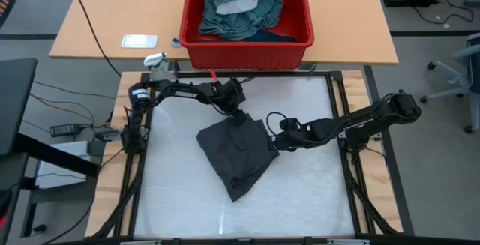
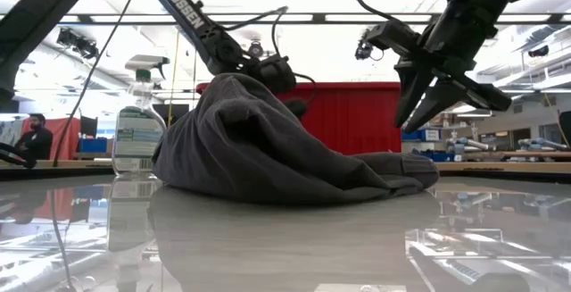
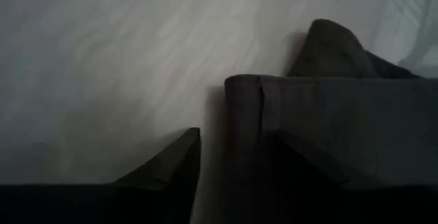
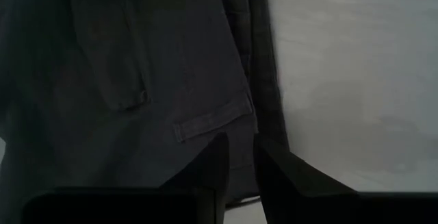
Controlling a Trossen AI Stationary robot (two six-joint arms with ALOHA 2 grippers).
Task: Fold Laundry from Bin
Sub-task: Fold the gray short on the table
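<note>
A robotics lab; long ceiling strip lights (image 2: 268, 17), distant workbenches (image 2: 500, 155), a rolling office chair (image 1: 459, 69) and loose floor cables (image 1: 71, 129) show it.

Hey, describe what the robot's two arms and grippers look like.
Both arms are dark, jointed and slim. The left arm bears white TROSSEN lettering, and black cables loop along both. The left gripper and right gripper each end in two dark, tapering fingers.

You get bright, even ceiling light from above, and in the low view those ceiling strips glare white and mirror off the glossy table (image 2: 285, 238). Both wrist views are dim and soft, the near fingers (image 3: 171, 162) blurred into dark silhouettes. Shadows beneath the dark grey piece (image 1: 238, 149) stay faint.
</note>
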